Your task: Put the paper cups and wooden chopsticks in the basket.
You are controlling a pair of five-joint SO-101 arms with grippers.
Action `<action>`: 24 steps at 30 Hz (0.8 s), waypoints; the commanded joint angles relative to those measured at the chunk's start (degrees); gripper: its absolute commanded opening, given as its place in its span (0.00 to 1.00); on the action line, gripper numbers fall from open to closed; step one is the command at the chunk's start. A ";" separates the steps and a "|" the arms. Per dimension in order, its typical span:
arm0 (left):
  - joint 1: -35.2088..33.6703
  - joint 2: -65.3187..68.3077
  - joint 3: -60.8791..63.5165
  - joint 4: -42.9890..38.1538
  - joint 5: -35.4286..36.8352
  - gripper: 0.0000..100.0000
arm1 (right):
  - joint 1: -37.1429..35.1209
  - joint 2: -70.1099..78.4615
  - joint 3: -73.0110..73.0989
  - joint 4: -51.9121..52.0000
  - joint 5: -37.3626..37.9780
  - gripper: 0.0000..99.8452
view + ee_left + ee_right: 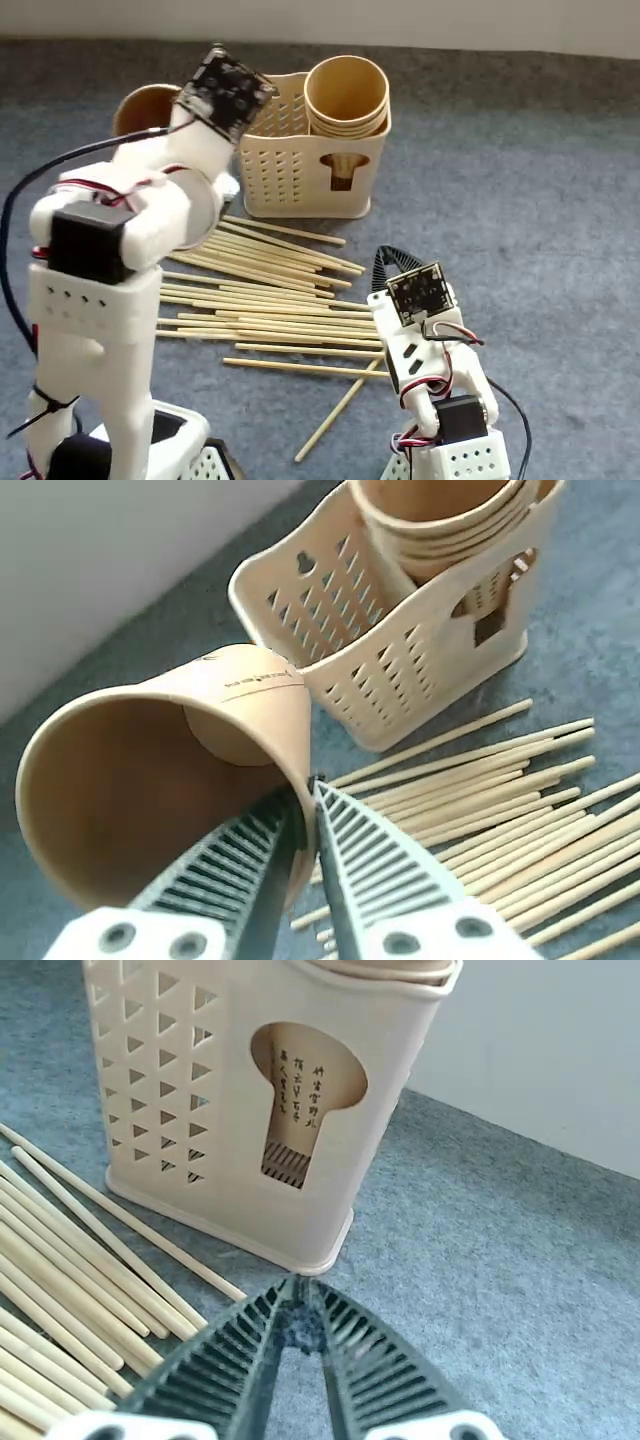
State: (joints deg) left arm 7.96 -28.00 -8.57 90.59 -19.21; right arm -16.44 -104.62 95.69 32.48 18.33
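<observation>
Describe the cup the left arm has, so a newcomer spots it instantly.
Find the cream slotted basket on the grey cloth. Just left of it in the high view, one paper cup hangs tilted, its rim pinched in the left pincer. Unlike the stacked cups upright in the basket, it is alone.

The left arm [130, 230] stands tall on its white base, its upper links folded forward and the wrist raised high, with the camera board tilted at the top. The left gripper [308, 792] is clamped on the rim wall of a cup [150, 780]: one finger lies inside the mouth, the other outside, and the tips nearly meet across the paper. The cup is held on its side.

The right arm [435, 370] sits low and folded close over its base, wrist pointing forward and down. The right gripper [300, 1295] holds nothing, its ribbed fingers [375, 1360] pressed together at the tips.
</observation>
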 commanded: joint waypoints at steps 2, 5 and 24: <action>7.78 0.04 -3.03 -8.35 0.62 0.01 | 0.22 -0.66 5.67 0.31 0.70 0.01; 8.75 0.13 -3.03 -13.19 0.62 0.01 | 0.22 -0.66 5.67 0.31 0.70 0.01; 17.80 0.22 8.40 -34.20 -3.43 0.01 | 0.22 -0.66 5.67 0.31 0.70 0.01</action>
State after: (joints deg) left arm 24.57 -27.91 -1.71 58.59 -21.41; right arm -16.44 -104.62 95.69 32.48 18.33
